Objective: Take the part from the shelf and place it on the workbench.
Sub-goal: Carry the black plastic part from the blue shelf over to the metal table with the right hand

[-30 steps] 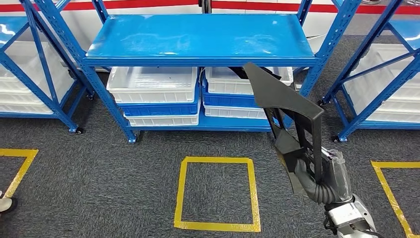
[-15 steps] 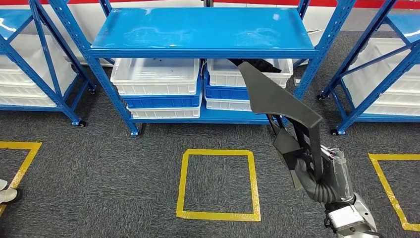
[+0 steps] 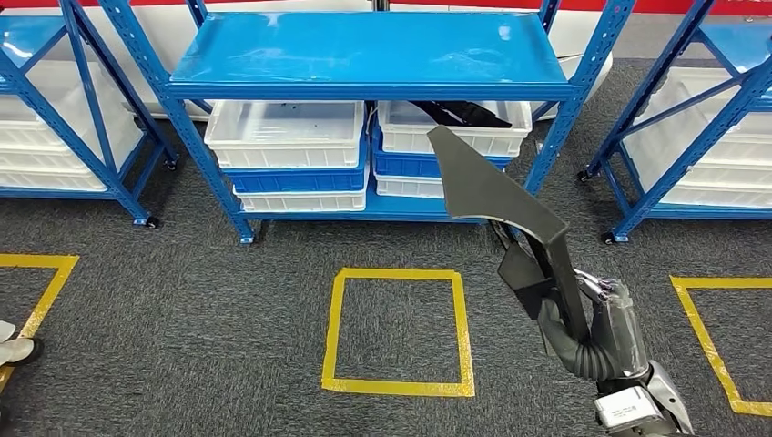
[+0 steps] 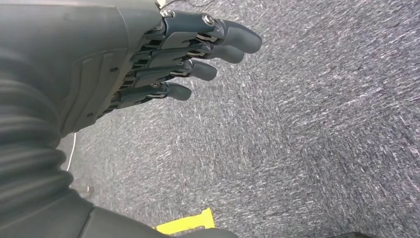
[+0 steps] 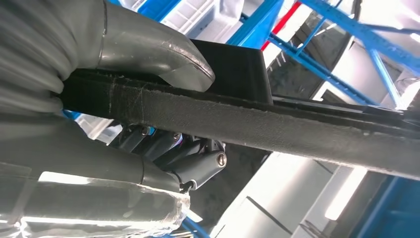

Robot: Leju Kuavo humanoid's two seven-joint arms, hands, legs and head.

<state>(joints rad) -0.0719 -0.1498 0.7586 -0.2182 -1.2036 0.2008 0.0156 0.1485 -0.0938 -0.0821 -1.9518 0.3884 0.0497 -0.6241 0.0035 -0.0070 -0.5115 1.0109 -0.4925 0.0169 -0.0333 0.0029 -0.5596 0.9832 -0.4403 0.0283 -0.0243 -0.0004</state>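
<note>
A long dark grey part [image 3: 496, 196] with a broad flat end rises in the head view in front of the blue shelf [image 3: 373, 56]. My right hand [image 3: 596, 328] grips its lower end at the lower right. Close up, the thumb [image 5: 148, 49] lies over the part's felt-edged bar [image 5: 257, 121] and the fingers [image 5: 193, 163] wrap under it. My left hand [image 4: 193, 54] hangs above the grey carpet, fingers straight and apart, with nothing in it. Another dark part [image 3: 460, 112] lies in a white bin [image 3: 455, 127] on the shelf's lower level.
White and blue bins [image 3: 291, 150] are stacked under the shelf top. More blue racks [image 3: 692, 118] stand on both sides. Yellow tape squares [image 3: 398, 330] mark the carpet. A person's shoe [image 3: 11, 350] is at the far left edge.
The whole view has shifted: the shelf sits a little higher and farther off, so the camera moved back. The held part has tilted and now stands lower against the shelf.
</note>
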